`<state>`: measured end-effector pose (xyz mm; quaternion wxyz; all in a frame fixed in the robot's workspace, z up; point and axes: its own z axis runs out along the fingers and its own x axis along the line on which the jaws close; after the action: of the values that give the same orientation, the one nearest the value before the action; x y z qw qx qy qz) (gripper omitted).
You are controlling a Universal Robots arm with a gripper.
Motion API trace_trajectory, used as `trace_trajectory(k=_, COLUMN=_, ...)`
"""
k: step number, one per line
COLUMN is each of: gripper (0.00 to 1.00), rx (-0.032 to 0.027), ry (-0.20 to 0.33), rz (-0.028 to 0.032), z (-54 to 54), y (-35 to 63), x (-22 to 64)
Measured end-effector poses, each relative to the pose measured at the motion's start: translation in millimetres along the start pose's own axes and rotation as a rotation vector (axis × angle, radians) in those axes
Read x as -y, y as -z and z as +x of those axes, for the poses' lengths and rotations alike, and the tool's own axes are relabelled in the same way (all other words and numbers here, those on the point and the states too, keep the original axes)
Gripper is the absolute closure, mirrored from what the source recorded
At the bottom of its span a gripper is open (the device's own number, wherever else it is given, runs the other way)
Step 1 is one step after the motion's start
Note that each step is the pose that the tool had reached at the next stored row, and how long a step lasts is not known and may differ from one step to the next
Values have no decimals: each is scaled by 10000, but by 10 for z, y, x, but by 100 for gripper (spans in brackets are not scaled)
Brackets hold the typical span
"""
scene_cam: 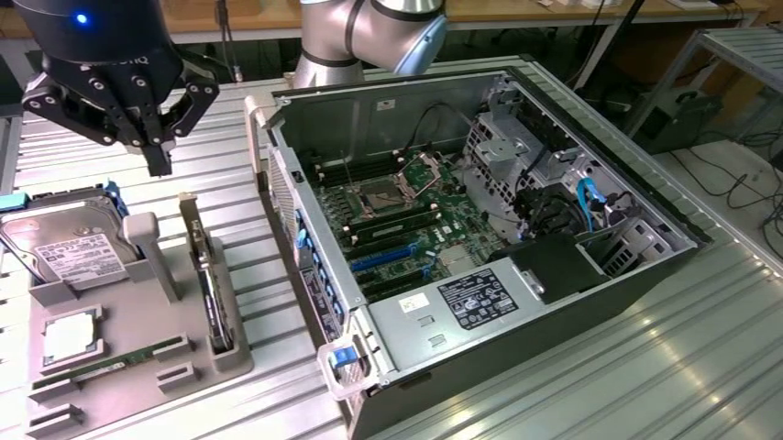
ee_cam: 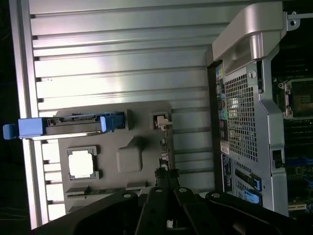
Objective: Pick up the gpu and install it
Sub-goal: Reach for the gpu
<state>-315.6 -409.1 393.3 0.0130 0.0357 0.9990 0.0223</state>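
Nearest, at the exterior view's left, a grey holder tray sits on the ribbed metal tabletop. In its front slot stands a slim green memory stick, on edge. Just behind, a square chip w/ pale top rests in its own recess. The gpu stands on edge in the long slot along the tray side nearest the computer case. Its black card end is toward the front and its pale metal bracket toward the back. Not picked up, not installed. At the tray's back a hard drive w/ white label leans in its cradle, blue rails on its sides.

Mid scene: the case lies on its side, panel off, interior open to view. Inside, near end, there's a silver box w/ black label. Then comes the main board w/ blue slots and a processor socket. Blue cables and drive cages sit toward the exterior view's right.

High up, the tool hangs above the tray's gpu side. Its fingers are pressed together w/ nothing between them. In the wrist view the tool tips sit over the tray edge by the gpu slot. Behind it all rises the arm.
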Motion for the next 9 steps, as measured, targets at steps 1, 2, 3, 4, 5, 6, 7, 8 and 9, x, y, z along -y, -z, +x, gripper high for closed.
trace_trajectory(k=1, gripper=89, rx=0, ry=13, rz=-8, z=8, y=1, x=19)
trace_trajectory(k=2, gripper=89, rx=-1, ry=27, rz=-16, z=16, y=2, x=42)
trace_trajectory(k=3, gripper=89, rx=-3, ry=42, rz=-26, z=26, y=3, x=69)
trace_trajectory(k=4, gripper=89, rx=-6, ry=53, rz=-34, z=31, y=5, x=91)
trace_trajectory(k=5, gripper=89, rx=-6, ry=61, rz=-48, z=35, y=7, x=126)
trace_trajectory(k=6, gripper=89, rx=-7, ry=63, rz=-58, z=33, y=8, x=161)
trace_trajectory(k=7, gripper=89, rx=-6, ry=64, rz=-67, z=30, y=9, x=216)
trace_trajectory(k=8, gripper=89, rx=-9, ry=63, rz=-71, z=26, y=12, x=259)
trace_trajectory(k=9, gripper=89, rx=-9, ry=63, rz=-73, z=24, y=12, x=284)
